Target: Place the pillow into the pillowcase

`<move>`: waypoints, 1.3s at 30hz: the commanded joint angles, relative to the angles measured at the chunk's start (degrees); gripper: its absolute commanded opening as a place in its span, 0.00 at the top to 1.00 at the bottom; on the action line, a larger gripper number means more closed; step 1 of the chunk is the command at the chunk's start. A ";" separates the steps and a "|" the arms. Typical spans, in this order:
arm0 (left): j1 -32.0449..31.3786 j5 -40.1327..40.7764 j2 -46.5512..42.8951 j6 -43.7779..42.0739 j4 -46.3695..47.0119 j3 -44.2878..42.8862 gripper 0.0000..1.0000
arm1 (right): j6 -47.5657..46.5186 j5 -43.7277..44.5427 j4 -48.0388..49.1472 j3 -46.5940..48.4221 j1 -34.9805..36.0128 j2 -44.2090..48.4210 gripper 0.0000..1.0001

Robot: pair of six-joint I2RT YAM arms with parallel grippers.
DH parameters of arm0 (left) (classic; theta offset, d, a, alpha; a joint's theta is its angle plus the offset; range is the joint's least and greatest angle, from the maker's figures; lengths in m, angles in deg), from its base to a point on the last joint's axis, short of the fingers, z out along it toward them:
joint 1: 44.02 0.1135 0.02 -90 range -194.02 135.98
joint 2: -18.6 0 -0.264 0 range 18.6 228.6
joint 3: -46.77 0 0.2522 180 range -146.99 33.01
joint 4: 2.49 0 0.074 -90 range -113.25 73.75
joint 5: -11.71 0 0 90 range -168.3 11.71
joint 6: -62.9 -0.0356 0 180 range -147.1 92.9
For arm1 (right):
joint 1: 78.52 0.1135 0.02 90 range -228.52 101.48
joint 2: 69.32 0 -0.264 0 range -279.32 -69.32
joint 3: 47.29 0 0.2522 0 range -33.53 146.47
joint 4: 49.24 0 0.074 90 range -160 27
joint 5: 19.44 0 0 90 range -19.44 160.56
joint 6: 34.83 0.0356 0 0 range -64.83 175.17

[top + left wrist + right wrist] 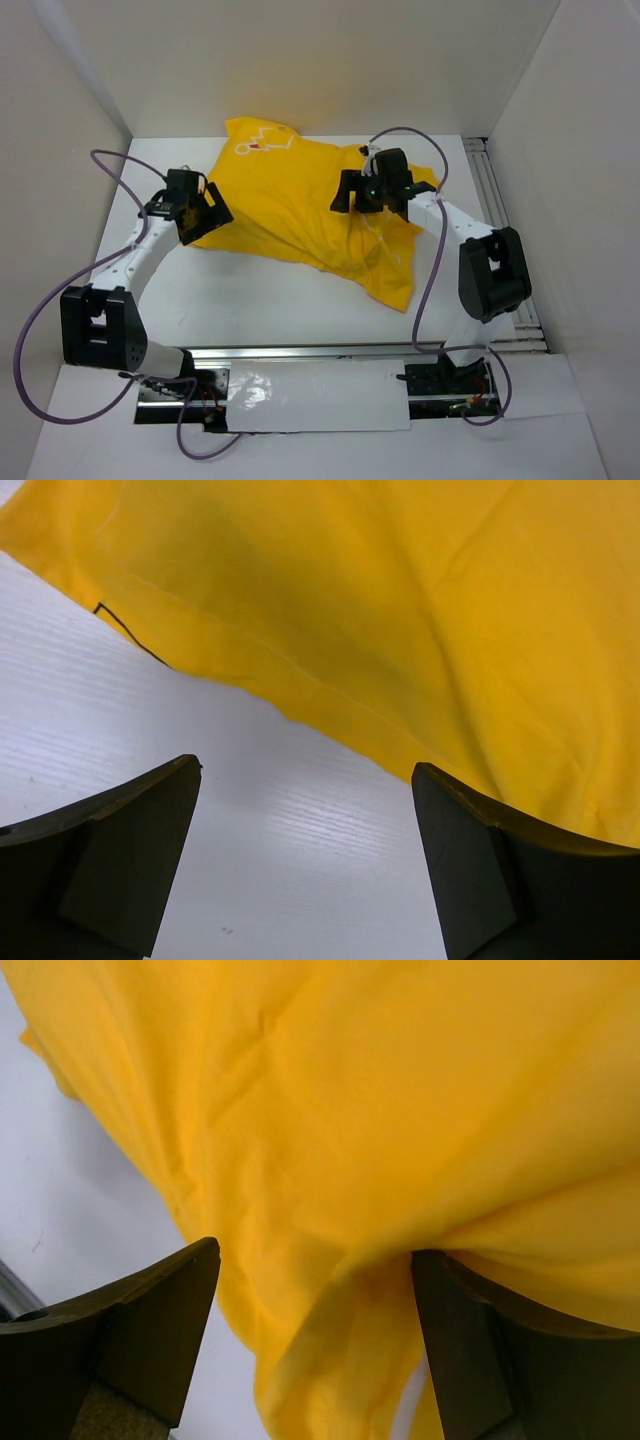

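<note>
The bright yellow pillowcase (290, 205) lies rumpled and bulging across the middle of the white table; a small white and red print shows at its far corner. The pillow is hidden or out of view. My left gripper (205, 215) is open at the pillowcase's left hem; in the left wrist view (305, 765) bare table lies between its fingers and the hem (300, 695) runs just ahead. My right gripper (345, 192) is open over the pillowcase's right part; in the right wrist view (315, 1250) a hanging fold of yellow fabric (350, 1340) sits between its fingers, not pinched.
White walls enclose the table on the left, back and right. A metal rail (500, 200) runs along the right side and another (330, 352) along the front by the arm bases. Purple cables loop off both arms.
</note>
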 commanded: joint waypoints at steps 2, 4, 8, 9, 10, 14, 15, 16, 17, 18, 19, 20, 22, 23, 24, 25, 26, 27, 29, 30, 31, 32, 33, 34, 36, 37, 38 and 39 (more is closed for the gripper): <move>3.50 -1.80 -3.27 -0.54 1.99 1.72 0.00 | -1.17 9.06 -0.61 7.72 1.24 -1.49 0.14; 4.55 -1.80 -4.67 -0.54 1.99 2.34 0.00 | -0.65 14.61 -1.85 8.86 1.24 -0.62 0.08; 6.92 -2.33 -5.20 -1.67 2.52 2.87 0.00 | -0.12 24.22 -4.76 10.18 1.24 0.00 0.04; 6.93 -2.85 -5.20 -1.68 2.52 2.87 0.00 | -0.12 23.70 -4.76 10.18 1.24 0.00 0.04; 7.62 -2.86 -5.20 -1.68 2.52 2.87 0.00 | 0.40 23.70 -4.76 10.18 1.24 -0.52 0.04; 8.77 -3.91 -4.59 -2.21 2.52 1.82 0.00 | 1.03 21.86 -5.72 12.82 1.24 -4.30 0.06; 9.38 -3.91 -4.59 -2.21 2.52 1.81 0.00 | 1.03 21.24 -4.76 12.82 1.24 -5.44 0.06; 9.39 -3.91 -4.07 -2.21 2.52 1.81 0.00 | 0.50 20.02 -3.62 12.82 1.24 -5.45 0.12; 9.39 -4.69 -4.06 -2.21 2.52 1.81 0.01 | 0.50 19.22 -2.74 13.60 1.24 -6.41 0.15; 10.00 -4.70 -4.06 -2.73 3.13 1.81 0.01 | 0.50 18.60 -2.12 13.61 1.24 -7.63 0.17; 10.00 -5.40 -3.45 -2.73 3.14 2.33 0.03 | -0.20 17.90 -0.73 14.48 1.24 -8.26 0.20; 10.53 -5.93 -3.45 -2.73 3.75 2.34 0.03 | -0.21 17.20 -0.10 15.36 1.76 -8.87 0.30; 10.53 -6.72 -2.92 -2.73 4.28 2.34 0.06 | -1.08 16.66 1.56 16.24 1.76 -10.72 0.48; 10.53 -7.42 -2.92 -2.73 4.28 2.34 0.07 | -1.08 16.66 0.79 18.25 2.37 -11.24 0.56; 10.53 -7.95 -2.92 -2.73 4.28 2.34 0.07 | -1.95 17.62 0.17 19.23 2.38 -11.25 0.58; 10.53 -7.95 -2.92 -2.73 4.80 2.34 0.09 | -1.96 19.63 -0.36 20.11 3.25 -11.86 0.58; 10.53 -8.65 -2.92 -2.73 4.81 2.86 0.09 | -4.14 20.44 -0.36 20.72 3.78 -11.87 0.58; 10.53 -8.66 -2.92 -2.73 5.33 2.87 0.11 | -5.03 21.31 -0.36 22.04 5.00 -11.87 0.60; 10.53 -9.80 -2.92 -2.73 5.94 2.87 0.12 | -7.13 24.39 -1.85 24.93 6.85 -11.16 0.69; 10.53 -9.80 -2.92 -2.73 5.95 2.87 0.12 | -7.15 25.27 -2.72 25.91 6.86 -11.16 0.76; 10.53 -9.80 -2.92 -2.73 5.95 3.39 0.12 | -7.67 26.06 -3.43 26.79 7.65 -11.16 0.80; 10.53 -9.80 -2.92 -2.73 5.95 3.39 0.15 | -7.68 26.07 -4.48 27.40 7.65 -11.16 1.00; 10.53 -9.80 -2.92 -2.73 5.95 3.39 0.15 | -7.68 26.07 -4.49 28.11 7.65 -11.16 1.00; 11.05 -9.80 -3.53 -2.73 5.95 4.00 0.15 | -7.68 26.07 -5.88 28.11 8.18 -10.64 1.00; 11.06 -9.80 -3.53 -2.73 5.95 4.01 0.19 | -7.68 25.54 -7.30 29.95 8.18 -10.11 1.00; 11.06 -9.80 -4.14 -2.73 5.95 4.01 0.20 | -7.68 25.54 -8.78 29.96 8.18 -9.15 1.00; 11.06 -9.80 -4.15 -3.26 5.95 4.01 0.24 | -7.68 26.06 -9.76 30.74 8.18 -8.62 1.00; 11.06 -9.80 -4.15 -3.26 5.95 4.01 0.24 | -7.07 26.68 -10.98 31.45 8.18 -7.83 1.00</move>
